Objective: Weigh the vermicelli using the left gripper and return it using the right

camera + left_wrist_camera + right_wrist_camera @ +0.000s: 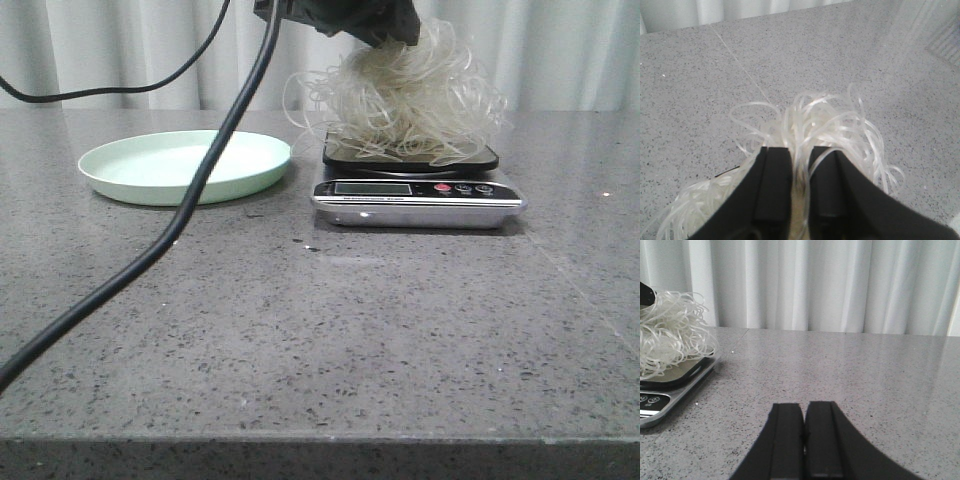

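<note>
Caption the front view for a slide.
Left gripper holds the vermicelli on the scale, beside the empty green plate.

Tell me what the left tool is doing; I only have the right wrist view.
Observer: The left tool is closed on the vermicelli, strands pinched between its fingers.
Operator: Confirm where the plate is.
Observer: The plate is on the table, left of the scale, with nothing on it.
Operator: Report the scale's readout.
Observer: The display faces the front camera, but its digits are too small to read.
</note>
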### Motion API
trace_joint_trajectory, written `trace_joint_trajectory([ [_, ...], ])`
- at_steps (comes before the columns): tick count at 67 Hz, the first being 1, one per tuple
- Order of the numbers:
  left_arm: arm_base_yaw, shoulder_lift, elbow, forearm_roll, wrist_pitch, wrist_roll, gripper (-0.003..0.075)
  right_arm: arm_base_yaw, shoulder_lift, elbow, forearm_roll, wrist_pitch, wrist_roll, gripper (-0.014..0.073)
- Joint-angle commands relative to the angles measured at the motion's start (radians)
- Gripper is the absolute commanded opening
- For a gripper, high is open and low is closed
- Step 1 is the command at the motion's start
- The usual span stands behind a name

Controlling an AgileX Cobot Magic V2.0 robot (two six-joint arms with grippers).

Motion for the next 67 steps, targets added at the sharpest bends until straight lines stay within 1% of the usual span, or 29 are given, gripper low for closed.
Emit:
trace_joint_trajectory([
  [1, -0.011, -0.059, -0.033, -0.004, -0.045, -0.001, 0.0314, -0.007, -0.016, -0.007, -0.001, -0.072, -0.003, 0.015],
  [3, -0.011, -0.061, -0.035, -0.004, -0.036, -0.001, 0.0375, -0.007, -0.016, -0.007, -0.001, -0.072, -0.003, 0.015],
  [4, -0.011, -0.061, -0.035, -0.004, -0.034, -0.001, 0.0386, -0.007, -0.016, -0.007, -0.001, -0.072, -0.003, 0.015],
  [7, -0.011, -0.064, -0.037, -0.004, -0.027, -0.001, 0.0465, -0.007, -0.016, -0.007, -0.001, -0.072, -0.003, 0.015],
  [8, -0.011, -0.064, -0.037, -0.004, -0.027, -0.001, 0.0474, -0.007, -0.016, -0.007, -0.001, -0.072, -0.003, 0.015],
  [9, -0.011, -0.066, -0.037, -0.004, -0.027, -0.001, 0.05, -0.007, -0.016, -0.007, -0.001, -0.072, -0.003, 0.015],
  [14, -0.011, -0.079, -0.037, -0.004, -0.017, -0.001, 0.0547, -0.007, -0.016, -0.007, -0.001, -0.072, -0.003, 0.015],
  [23, -0.011, -0.123, -0.037, 0.004, 0.01, -0.001, 0.0549, -0.007, -0.016, -0.007, -0.001, -0.072, -0.003, 0.015],
  [36, 0.004, -0.232, -0.037, 0.108, 0.088, -0.001, 0.0547, -0.007, -0.016, -0.007, -0.001, -0.072, -0.003, 0.015],
  [43, 0.025, -0.289, -0.037, 0.119, 0.118, -0.001, 0.0547, -0.007, -0.016, -0.007, -0.001, -0.072, -0.003, 0.015],
  [51, 0.076, -0.358, -0.028, 0.119, 0.173, -0.001, 0.0547, -0.007, -0.016, -0.007, -0.001, -0.072, -0.003, 0.015],
  [57, 0.128, -0.418, 0.011, 0.119, 0.189, -0.001, 0.054, -0.007, -0.016, -0.007, -0.001, -0.072, -0.003, 0.015],
  [61, 0.167, -0.467, 0.055, 0.119, 0.189, -0.001, 0.0526, -0.007, -0.016, -0.007, -0.001, -0.072, -0.003, 0.015],
  [64, 0.209, -0.52, 0.11, 0.119, 0.187, -0.001, 0.0498, -0.007, -0.016, -0.007, -0.001, -0.072, -0.003, 0.015],
  [65, 0.209, -0.52, 0.11, 0.119, 0.187, -0.001, 0.0498, -0.007, -0.016, -0.007, -0.001, -0.072, -0.003, 0.015],
  [66, 0.231, -0.549, 0.14, 0.119, 0.185, -0.001, 0.0479, -0.007, -0.016, -0.007, -0.001, -0.072, -0.003, 0.015],
  [67, 0.231, -0.549, 0.14, 0.119, 0.185, -0.001, 0.0479, -0.007, -0.016, -0.007, -0.001, -0.072, -0.003, 0.015],
])
